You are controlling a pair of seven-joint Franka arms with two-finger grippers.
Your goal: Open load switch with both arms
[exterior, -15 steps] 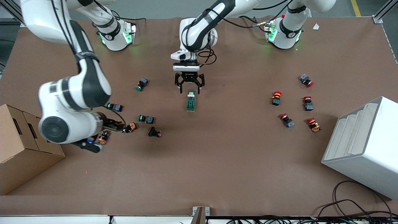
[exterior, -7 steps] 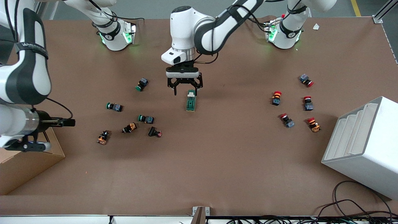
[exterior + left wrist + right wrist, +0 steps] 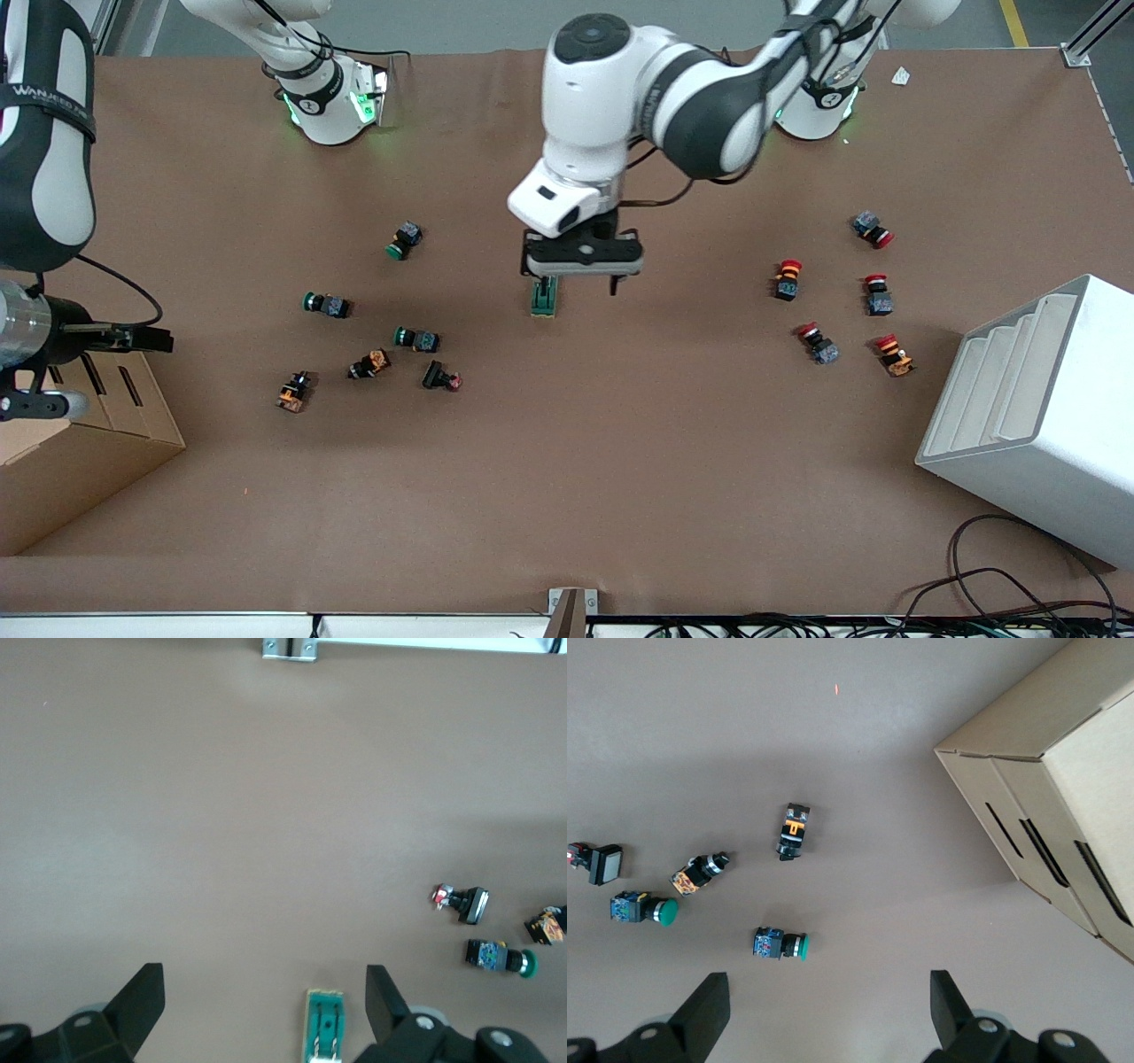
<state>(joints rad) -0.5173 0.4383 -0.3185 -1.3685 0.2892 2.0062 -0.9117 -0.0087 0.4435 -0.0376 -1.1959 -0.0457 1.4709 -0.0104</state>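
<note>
The load switch lies flat near the middle of the desk, partly hidden in the front view under the left gripper, which hangs over it with jaws spread wide and empty. It looks light and rigid, likely to skid on the smooth brown surface, so one arm should pinch its long sides while the other works the white toggle. Green and orange push buttons lie near, toward the right arm's end, none in the way. The right gripper, wide open and empty, waits beside the cardboard box.
</note>
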